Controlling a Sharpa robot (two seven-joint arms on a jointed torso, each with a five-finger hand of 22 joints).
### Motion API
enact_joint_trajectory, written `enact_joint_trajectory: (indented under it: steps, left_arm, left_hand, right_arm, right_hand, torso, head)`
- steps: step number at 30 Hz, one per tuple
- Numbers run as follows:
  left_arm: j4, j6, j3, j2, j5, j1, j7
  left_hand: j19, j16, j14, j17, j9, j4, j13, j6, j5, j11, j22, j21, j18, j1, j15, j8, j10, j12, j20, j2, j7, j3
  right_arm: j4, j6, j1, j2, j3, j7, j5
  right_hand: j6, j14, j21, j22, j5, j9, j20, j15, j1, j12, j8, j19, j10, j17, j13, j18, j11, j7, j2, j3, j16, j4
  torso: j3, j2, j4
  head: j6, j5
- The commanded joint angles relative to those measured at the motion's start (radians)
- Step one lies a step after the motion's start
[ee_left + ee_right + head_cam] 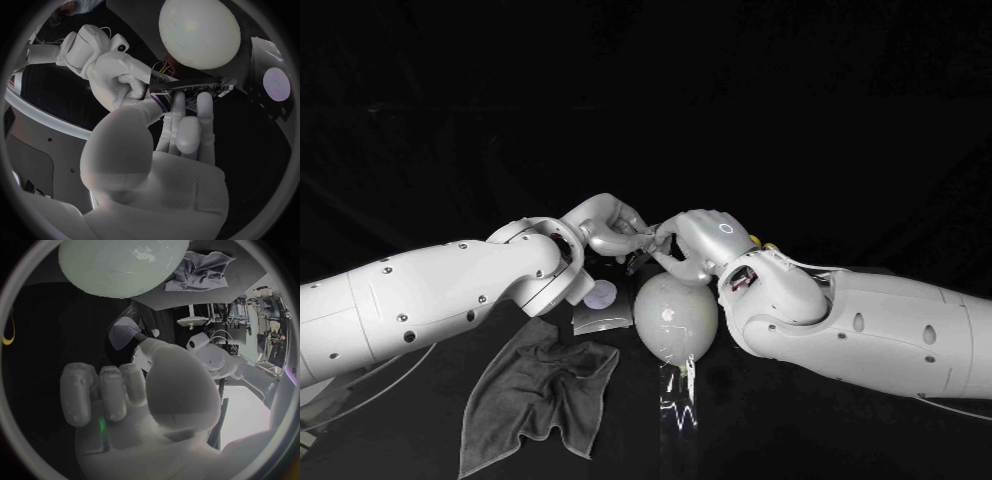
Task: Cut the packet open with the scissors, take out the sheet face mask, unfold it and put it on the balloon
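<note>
The white balloon (678,318) (200,32) (119,262) lies on the table in front of both hands. Just behind it my left hand (603,225) (184,125) and right hand (697,240) (119,80) meet above the table. A dark packet (187,88) with purple print spans between them. My left thumb and fingers pinch one end; the right hand's fingers grip the other. In the right wrist view the right hand (119,390) is curled, thumb forward. A small yellow loop (756,241) (7,332), maybe the scissors' handle, peeks out beside the right hand.
A crumpled grey cloth (538,395) (200,270) lies at the front left of the table. A dark flat packet with a pale round label sits left of the balloon, under my left forearm.
</note>
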Motion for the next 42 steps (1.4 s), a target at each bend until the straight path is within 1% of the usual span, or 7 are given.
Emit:
enact_joint_trajectory:
  steps: [1, 20, 27, 29, 30, 35, 42]
  left_arm:
    - [0.012, -0.027, 0.003, 0.002, -0.021, 0.003, 0.039]
    - [0.014, -0.055, 0.002, 0.003, -0.031, 0.002, 0.047]
    - [0.012, -0.049, 0.002, 0.003, -0.036, 0.002, 0.048]
    - [0.009, -0.045, 0.002, 0.003, -0.039, 0.002, 0.048]
    - [0.008, -0.044, 0.001, 0.003, -0.040, 0.002, 0.048]
    - [0.000, -0.036, 0.001, 0.003, -0.046, 0.002, 0.045]
    - [-0.007, -0.029, 0.001, 0.003, -0.055, 0.002, 0.044]
  left_hand:
    - [-0.008, 0.000, -0.004, 0.005, 0.036, -0.007, 0.001, 0.002, 0.004, -0.013, 0.002, -0.001, 0.011, 0.005, -0.001, 0.043, 0.011, 0.005, 0.001, 0.005, 0.000, -0.002]
    - [-0.004, 0.006, 0.003, 0.018, 0.037, -0.011, 0.003, 0.005, 0.004, -0.014, 0.004, 0.004, 0.012, 0.006, -0.002, 0.046, 0.015, 0.011, 0.000, 0.003, 0.000, 0.000]
    - [-0.004, 0.007, 0.004, 0.018, 0.037, -0.012, 0.004, 0.005, 0.004, -0.014, 0.005, 0.006, 0.012, 0.007, -0.003, 0.046, 0.015, 0.011, 0.000, 0.003, 0.000, 0.001]
    - [-0.004, 0.007, 0.004, 0.018, 0.037, -0.012, 0.004, 0.005, 0.004, -0.014, 0.005, 0.006, 0.012, 0.007, -0.003, 0.046, 0.015, 0.011, 0.000, 0.003, 0.000, 0.001]
    - [-0.004, 0.007, 0.004, 0.018, 0.037, -0.012, 0.004, 0.005, 0.004, -0.014, 0.005, 0.006, 0.012, 0.007, -0.003, 0.046, 0.015, 0.011, 0.000, 0.003, 0.000, 0.001]
    - [-0.004, 0.007, 0.003, 0.017, 0.037, -0.012, 0.004, 0.005, 0.004, -0.014, 0.005, 0.006, 0.012, 0.007, -0.003, 0.046, 0.014, 0.012, 0.000, 0.004, 0.000, 0.002]
    - [-0.004, 0.007, 0.003, 0.017, 0.037, -0.012, 0.004, 0.005, 0.004, -0.014, 0.005, 0.006, 0.012, 0.007, -0.003, 0.046, 0.014, 0.012, 0.000, 0.004, 0.000, 0.002]
  right_arm:
    - [-0.003, 0.041, 0.000, 0.000, 0.000, -0.028, 0.035]
    - [0.014, 0.099, 0.012, -0.004, 0.007, -0.021, 0.215]
    - [0.015, 0.093, 0.014, -0.008, 0.008, -0.002, 0.249]
    - [0.019, 0.080, 0.015, -0.012, 0.008, 0.014, 0.258]
    - [0.021, 0.074, 0.015, -0.015, 0.008, 0.023, 0.261]
    - [0.037, 0.054, 0.017, -0.034, 0.008, 0.085, 0.275]
    - [0.060, 0.084, 0.022, -0.064, 0.008, 0.162, 0.272]
  right_hand:
    - [-0.018, 0.104, -0.006, 0.227, 0.002, -0.006, 0.009, 0.009, -0.005, -0.006, -0.011, 0.044, 0.041, 0.263, 0.188, 0.005, 0.009, 0.009, -0.015, -0.009, 0.003, 0.001]
    - [-0.048, 0.104, -0.011, 0.226, 0.005, -0.030, 0.021, 0.019, -0.013, -0.015, -0.042, 0.041, 0.036, 0.263, 0.183, 0.006, 0.018, 0.017, 0.026, -0.007, 0.003, 0.025]
    - [-0.051, 0.104, -0.015, 0.225, 0.007, -0.049, 0.023, 0.017, -0.119, -0.016, -0.055, 0.040, 0.036, 0.263, 0.182, 0.007, 0.014, 0.013, 0.047, -0.054, 0.003, 0.106]
    - [-0.052, 0.104, -0.016, 0.224, 0.028, -0.055, 0.023, 0.017, -0.199, -0.014, -0.058, 0.039, 0.036, 0.263, 0.183, 0.007, 0.013, 0.014, 0.050, -0.098, 0.003, 0.106]
    - [-0.050, 0.104, -0.014, 0.225, 0.085, -0.057, 0.022, 0.017, -0.235, -0.013, -0.058, 0.040, 0.037, 0.263, 0.184, 0.007, 0.016, 0.013, 0.048, -0.124, 0.003, 0.107]
    - [-0.053, 0.104, -0.021, 0.223, 0.082, -0.066, 0.021, 0.015, -0.290, -0.010, -0.062, 0.036, 0.037, 0.263, 0.186, 0.008, 0.014, 0.010, 0.052, -0.174, 0.003, 0.108]
    - [-0.038, 0.104, -0.092, 0.201, 0.141, -0.074, 0.015, 0.006, -0.225, -0.064, -0.056, -0.005, 0.003, 0.263, 0.156, 0.025, -0.001, -0.007, 0.025, -0.213, 0.003, 0.105]
  torso:
    - [0.0004, -0.001, 0.0006]
    - [0.0007, 0.000, -0.0006]
    - [0.0015, 0.001, 0.0011]
    - [0.0008, 0.001, 0.0002]
    - [0.0003, 0.000, -0.0003]
    - [0.0007, 0.000, 0.0013]
    - [0.0003, 0.000, -0.0001]
  head:
    - [0.004, -0.004]
    - [0.010, -0.011]
    - [0.012, -0.011]
    - [0.012, -0.012]
    - [0.012, -0.012]
    - [0.014, -0.011]
    - [0.015, -0.009]
